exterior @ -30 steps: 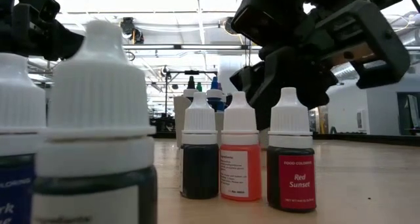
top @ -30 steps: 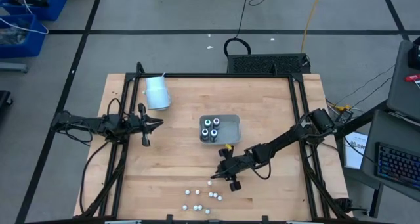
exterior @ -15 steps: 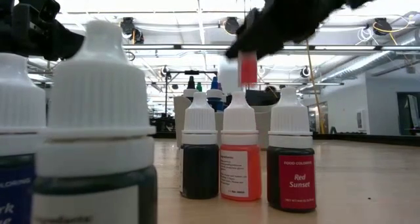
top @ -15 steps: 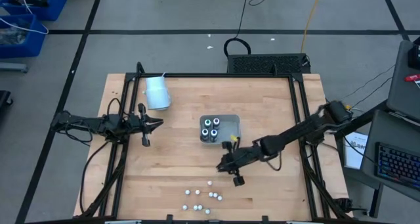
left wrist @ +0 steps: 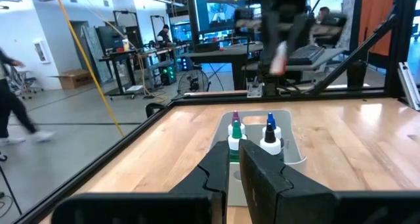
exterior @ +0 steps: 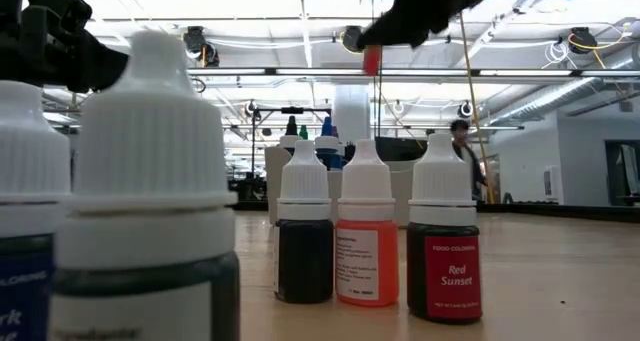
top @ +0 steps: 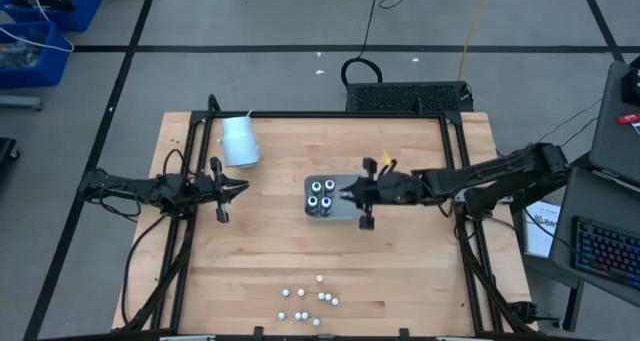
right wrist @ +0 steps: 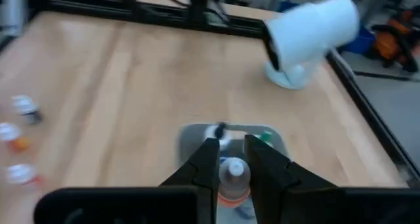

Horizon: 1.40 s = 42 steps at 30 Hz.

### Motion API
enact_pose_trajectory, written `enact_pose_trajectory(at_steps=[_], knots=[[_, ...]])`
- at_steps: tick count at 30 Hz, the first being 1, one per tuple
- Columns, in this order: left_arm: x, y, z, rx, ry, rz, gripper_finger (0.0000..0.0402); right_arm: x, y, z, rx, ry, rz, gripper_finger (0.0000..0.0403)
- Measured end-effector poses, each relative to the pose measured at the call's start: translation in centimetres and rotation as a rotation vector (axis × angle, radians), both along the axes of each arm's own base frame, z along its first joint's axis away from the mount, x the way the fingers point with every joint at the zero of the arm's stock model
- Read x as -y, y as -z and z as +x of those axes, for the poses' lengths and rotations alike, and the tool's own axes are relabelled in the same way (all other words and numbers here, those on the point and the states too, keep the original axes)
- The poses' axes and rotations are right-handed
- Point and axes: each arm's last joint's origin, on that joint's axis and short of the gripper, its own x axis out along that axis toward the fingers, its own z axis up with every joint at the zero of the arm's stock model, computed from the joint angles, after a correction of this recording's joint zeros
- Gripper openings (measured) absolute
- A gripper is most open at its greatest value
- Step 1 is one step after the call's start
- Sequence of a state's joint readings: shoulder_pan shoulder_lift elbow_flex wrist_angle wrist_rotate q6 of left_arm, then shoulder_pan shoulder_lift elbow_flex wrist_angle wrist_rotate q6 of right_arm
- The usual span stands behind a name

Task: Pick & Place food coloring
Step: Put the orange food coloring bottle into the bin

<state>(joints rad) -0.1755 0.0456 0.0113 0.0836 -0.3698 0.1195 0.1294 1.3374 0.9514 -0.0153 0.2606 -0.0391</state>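
Four dark food coloring bottles [top: 321, 195] with colored tips stand in the gray tray [top: 352, 186] at the middle of the desk [top: 420, 281]. Above the tray's right part, the right gripper [top: 352, 193] has its jaws clamped on a small orange-red food coloring bottle [right wrist: 232, 179], lifted clear of the desk. More small bottles [top: 308, 302] stand in a loose group near the desk's front edge. A pale cylinder stands on a round base at the back left. The left gripper [top: 237, 188] waits left of the tray, jaws together, holding nothing.
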Motion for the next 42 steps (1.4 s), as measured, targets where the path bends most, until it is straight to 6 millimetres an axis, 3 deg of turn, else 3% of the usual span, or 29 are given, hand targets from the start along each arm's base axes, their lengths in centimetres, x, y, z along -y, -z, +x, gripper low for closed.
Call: enact_pose_trajectory(at_steps=[5,11,42], knots=[[0.0,-0.1,0.0,0.009,0.001,-0.019,0.0042,2.6,2.8,-0.7,-0.002,0.091,0.006,0.0044],[0.0,-0.2,0.0,0.023,0.0,-0.001,0.0042,3.8,5.3,-1.6,0.027,0.156,0.053,0.0044],[-0.1,-0.3,0.1,0.021,-0.034,0.02,0.0042,4.7,12.3,1.2,0.001,0.2,0.168,0.0045]])
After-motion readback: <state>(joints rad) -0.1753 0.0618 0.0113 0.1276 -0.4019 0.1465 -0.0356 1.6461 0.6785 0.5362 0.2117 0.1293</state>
